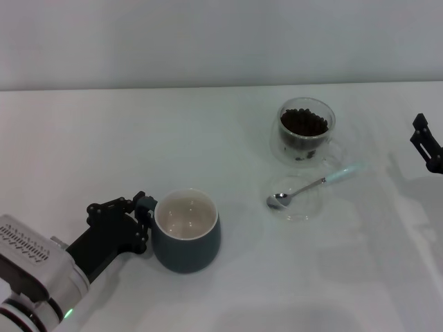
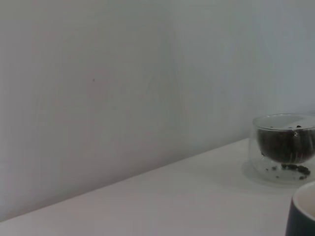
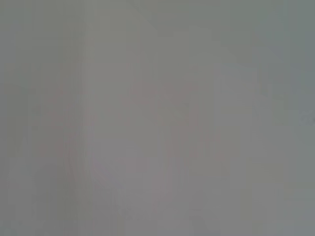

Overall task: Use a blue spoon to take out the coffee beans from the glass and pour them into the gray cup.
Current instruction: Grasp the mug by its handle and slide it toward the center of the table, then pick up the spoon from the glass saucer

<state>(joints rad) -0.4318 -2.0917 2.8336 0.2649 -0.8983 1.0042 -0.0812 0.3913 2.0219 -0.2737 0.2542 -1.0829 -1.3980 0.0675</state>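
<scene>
The gray cup [image 1: 187, 242], dark blue-gray with a white inside, stands at the front left with nothing in it. My left gripper [image 1: 142, 221] is right against the cup's handle side. The glass [image 1: 277, 142] stands at the back right, holding a heap of coffee beans [image 1: 303, 122]. In front of it lies the blue spoon [image 1: 311, 185], bowl on a flat clear dish [image 1: 308, 213], pale handle pointing right. My right gripper [image 1: 428, 142] sits at the far right edge, apart from everything. The left wrist view shows the glass [image 2: 285, 145] and the cup's rim [image 2: 302, 211].
The white table [image 1: 104, 138] runs back to a pale wall. The right wrist view shows only a blank grey surface.
</scene>
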